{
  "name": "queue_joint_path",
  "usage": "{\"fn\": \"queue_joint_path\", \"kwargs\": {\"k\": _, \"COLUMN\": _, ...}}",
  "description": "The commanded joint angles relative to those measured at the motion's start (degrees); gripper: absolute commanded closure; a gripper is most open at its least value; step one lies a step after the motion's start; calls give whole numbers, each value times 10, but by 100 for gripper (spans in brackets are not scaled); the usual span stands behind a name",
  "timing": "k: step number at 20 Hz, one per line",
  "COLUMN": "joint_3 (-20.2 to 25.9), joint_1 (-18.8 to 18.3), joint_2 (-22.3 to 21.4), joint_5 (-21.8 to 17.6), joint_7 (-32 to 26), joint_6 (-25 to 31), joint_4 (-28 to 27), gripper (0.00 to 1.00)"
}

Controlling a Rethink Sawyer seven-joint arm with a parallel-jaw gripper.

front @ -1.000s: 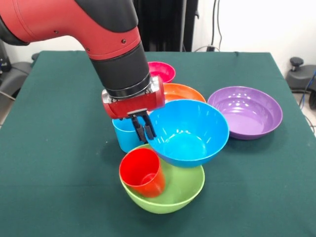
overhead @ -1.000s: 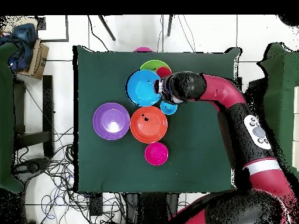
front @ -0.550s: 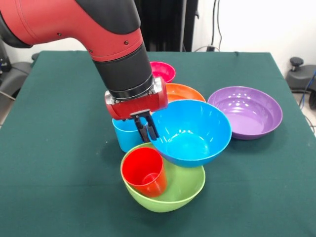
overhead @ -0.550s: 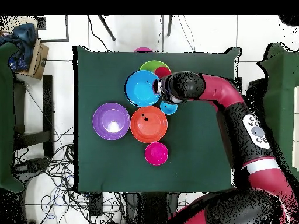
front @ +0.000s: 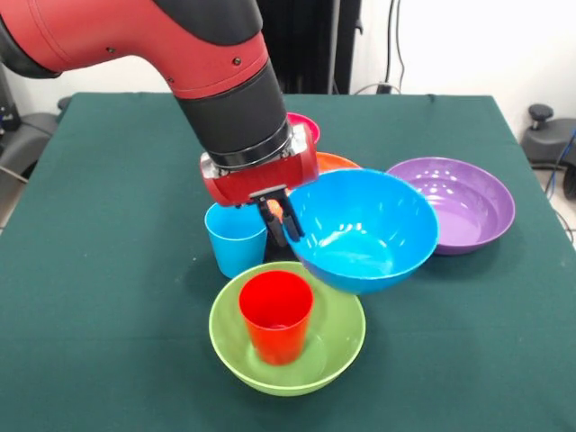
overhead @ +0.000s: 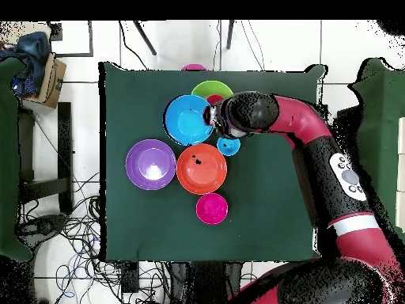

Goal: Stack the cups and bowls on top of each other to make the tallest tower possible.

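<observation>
My gripper [front: 281, 219] [overhead: 212, 120] is shut on the left rim of the blue bowl [front: 364, 230] [overhead: 188, 119], which hangs tilted in the air. Below and in front of it, the lime green bowl [front: 335, 342] [overhead: 207, 89] rests flat on the table with the red cup [front: 275, 314] [overhead: 217, 100] upright inside. The light blue cup [front: 235, 238] [overhead: 228, 146] stands just left of my fingers. Behind are the orange bowl [front: 335, 162] [overhead: 201, 169], the purple bowl [front: 454, 203] [overhead: 150, 164] and the small pink-red bowl [front: 304, 124] [overhead: 211, 208].
The green table [front: 108, 270] has open cloth on the left half and along the front right. A pink object [overhead: 193, 67] shows at the table's far edge in the overhead view. Chairs and cables surround the table.
The gripper has lifted the blue bowl up and to the right, off the lime green bowl. The green bowl has settled flat, and the red cup now stands upright in its middle.
</observation>
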Motion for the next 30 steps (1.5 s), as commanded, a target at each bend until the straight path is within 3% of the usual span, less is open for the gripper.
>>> {"fn": "queue_joint_path", "kwargs": {"k": 1, "joint_3": 32, "joint_1": -3, "joint_2": -9, "joint_5": 31, "joint_7": -100, "joint_6": 98, "joint_4": -33, "gripper": 100}}
{"fn": "queue_joint_path", "kwargs": {"k": 10, "joint_3": 42, "joint_1": -15, "joint_2": -17, "joint_5": 42, "joint_7": -109, "joint_6": 113, "joint_4": -31, "gripper": 100}}
{"fn": "queue_joint_path", "kwargs": {"k": 18, "joint_3": 47, "joint_1": -51, "joint_2": -24, "joint_5": 23, "joint_7": -142, "joint_6": 121, "joint_4": -34, "gripper": 100}}
{"fn": "queue_joint_path", "kwargs": {"k": 30, "joint_3": 32, "joint_1": -40, "joint_2": 22, "joint_5": -13, "joint_7": -146, "joint_6": 111, "joint_4": -141, "gripper": 100}}
